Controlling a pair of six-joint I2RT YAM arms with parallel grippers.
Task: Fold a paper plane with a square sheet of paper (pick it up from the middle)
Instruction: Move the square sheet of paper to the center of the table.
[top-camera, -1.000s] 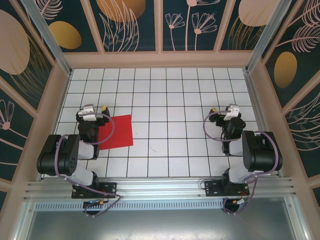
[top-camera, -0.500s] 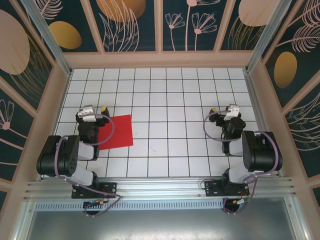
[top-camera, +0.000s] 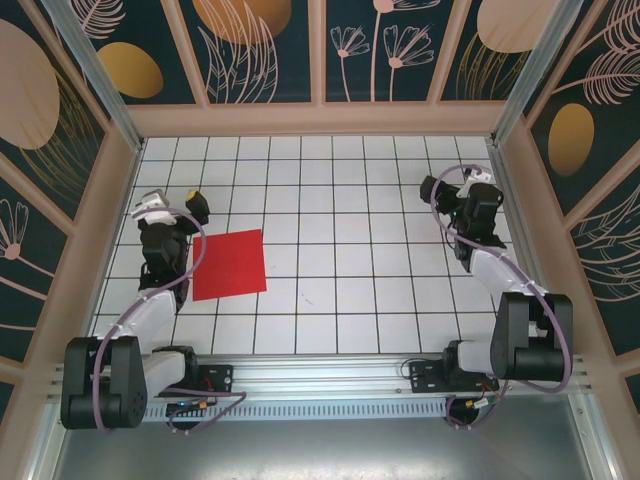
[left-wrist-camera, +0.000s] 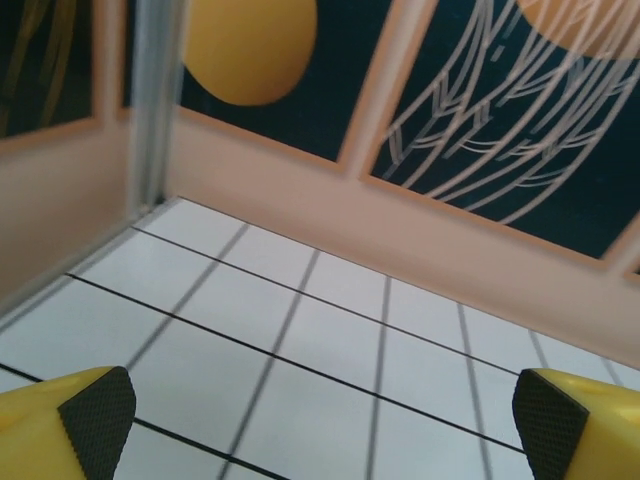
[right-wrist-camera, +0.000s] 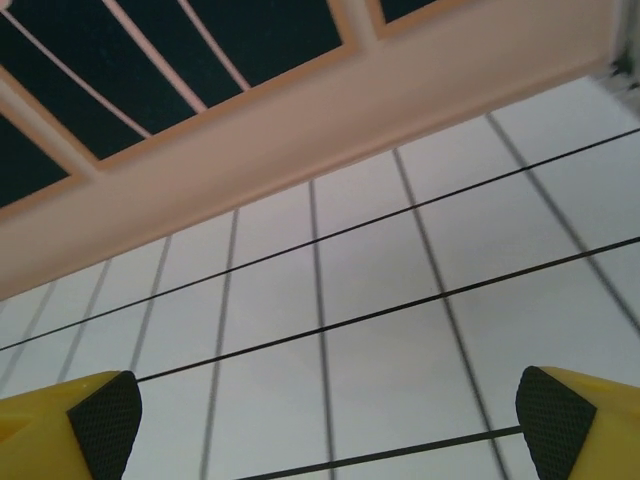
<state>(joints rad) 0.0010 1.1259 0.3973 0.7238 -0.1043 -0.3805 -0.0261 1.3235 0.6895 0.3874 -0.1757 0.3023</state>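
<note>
The fingers (left-wrist-camera: 98, 420) of your left gripper (top-camera: 172, 208) are spread wide with only bare tiles between the pads, and the right gripper (top-camera: 457, 183) has its fingers (right-wrist-camera: 105, 420) equally far apart and holds nothing. I judge this as a ready posture: open jaws are what you need before coming down on paper. The square sheet of paper (top-camera: 230, 264) lies flat and unfolded on the table (top-camera: 340, 200), in its left half and somewhat closer to the near edge than to the far one. Its left border is just beside the forearm of the left arm. The left gripper hovers past the far left corner of the sheet, not above it, and its camera looks toward the far wall, so it is not yet aimed at the paper. The right gripper is well apart, close to the right edge in the far half. Because the sheet lies flat, no edge offers a grip, so I think you must approach the middle from above and pinch up a small ridge there. The folding is not yet begun.
</note>
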